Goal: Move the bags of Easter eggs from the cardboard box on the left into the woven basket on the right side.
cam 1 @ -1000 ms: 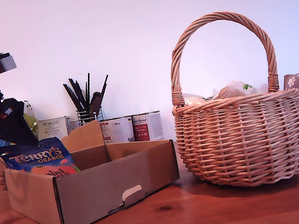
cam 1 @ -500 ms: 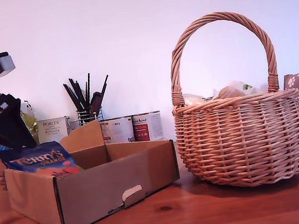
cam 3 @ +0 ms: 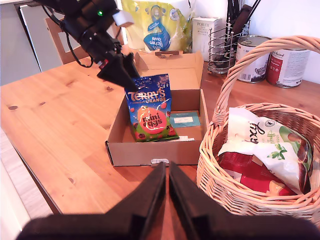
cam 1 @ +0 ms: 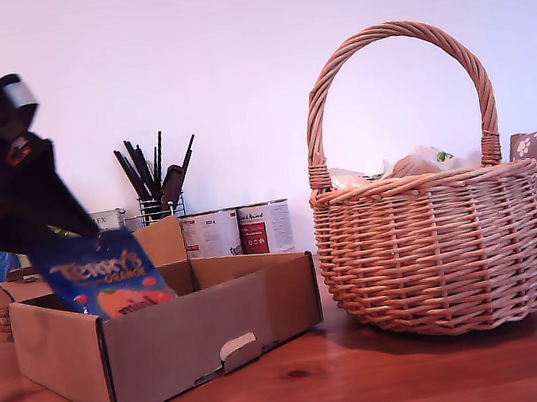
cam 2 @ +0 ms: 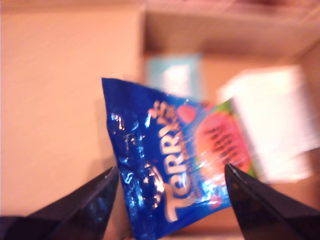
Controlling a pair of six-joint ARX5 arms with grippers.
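- Glossy blue, the Terry's Orange bag [cam 1: 107, 283] now sits upright and partly above the cardboard box [cam 1: 198, 338]; a second ago it lay slumped low against the box's near wall, but the open first gripper is not lifting it.
- The first arm has risen and swung inward over the box compared with half a second ago.
- You can judge this as the last of the three transfers: the second wrist view shows a white bag with dark print [cam 3: 267, 145] and a red-labelled bag [cam 3: 247, 175] already lying inside the woven basket [cam 1: 435, 247].
- My first gripper [cam 2: 170, 195] is open near the blue bag's top edge; in its own view the bag shows between the two dark fingers above the box floor.
- My second gripper [cam 3: 167, 187] hovers near the front of the box, jaws pressed together, holding nothing.
- Your bag remains over the box, well apart from the basket; the carry across is not yet done.
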